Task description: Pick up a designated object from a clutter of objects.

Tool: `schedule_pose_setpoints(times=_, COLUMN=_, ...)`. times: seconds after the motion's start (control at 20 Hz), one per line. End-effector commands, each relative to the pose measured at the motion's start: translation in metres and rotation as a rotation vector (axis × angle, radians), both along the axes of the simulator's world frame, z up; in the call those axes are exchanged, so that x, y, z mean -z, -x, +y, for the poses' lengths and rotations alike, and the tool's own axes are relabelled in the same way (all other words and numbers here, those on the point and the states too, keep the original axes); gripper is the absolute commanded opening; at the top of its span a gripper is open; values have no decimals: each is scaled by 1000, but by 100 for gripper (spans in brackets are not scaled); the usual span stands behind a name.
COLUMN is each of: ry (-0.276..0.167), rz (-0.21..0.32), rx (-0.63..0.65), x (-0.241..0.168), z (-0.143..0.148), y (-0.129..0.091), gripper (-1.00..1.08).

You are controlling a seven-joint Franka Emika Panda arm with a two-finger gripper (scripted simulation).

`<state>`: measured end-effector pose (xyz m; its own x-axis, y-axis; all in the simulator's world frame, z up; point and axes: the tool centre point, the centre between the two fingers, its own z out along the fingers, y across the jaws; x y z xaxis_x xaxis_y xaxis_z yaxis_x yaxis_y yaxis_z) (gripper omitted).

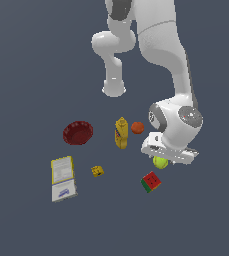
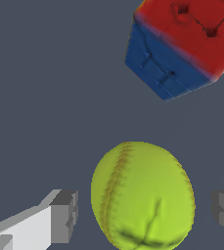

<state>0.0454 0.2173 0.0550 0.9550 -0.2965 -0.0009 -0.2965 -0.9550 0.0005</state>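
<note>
Pincer (image 2: 145,210) stands wide with one finger (image 2: 64,215) on each side of ball (image 2: 143,195), ready to close; cube (image 2: 187,44) lies just beyond.

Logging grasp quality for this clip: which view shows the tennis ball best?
The wrist view: the tennis ball fills much of the frame, seam visible, sitting between the open gripper's fingers. In the exterior view the ball is only a small yellow-green spot, partly covered by the gripper above it, near the cube.
</note>
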Motion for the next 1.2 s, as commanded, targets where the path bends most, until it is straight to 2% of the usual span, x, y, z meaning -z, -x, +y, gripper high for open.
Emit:
schedule_pose_setpoints(times=0.0, ry=0, rz=-1, rx=1, x=9, z=0, y=0, gripper=100)
schedule_pose_setpoints(times=0.2, ry=0, rz=-1, rx=1, x=14, z=1, y=-1, gripper=100)
schedule_pose_setpoints(times=0.25, ry=0, rz=-1, rx=1, x=14, z=1, y=-1, gripper=-100)
schedule_pose_setpoints(times=1.15, ry=-1, rz=-1, rx=0, x=0, z=-7, y=3, gripper=-100)
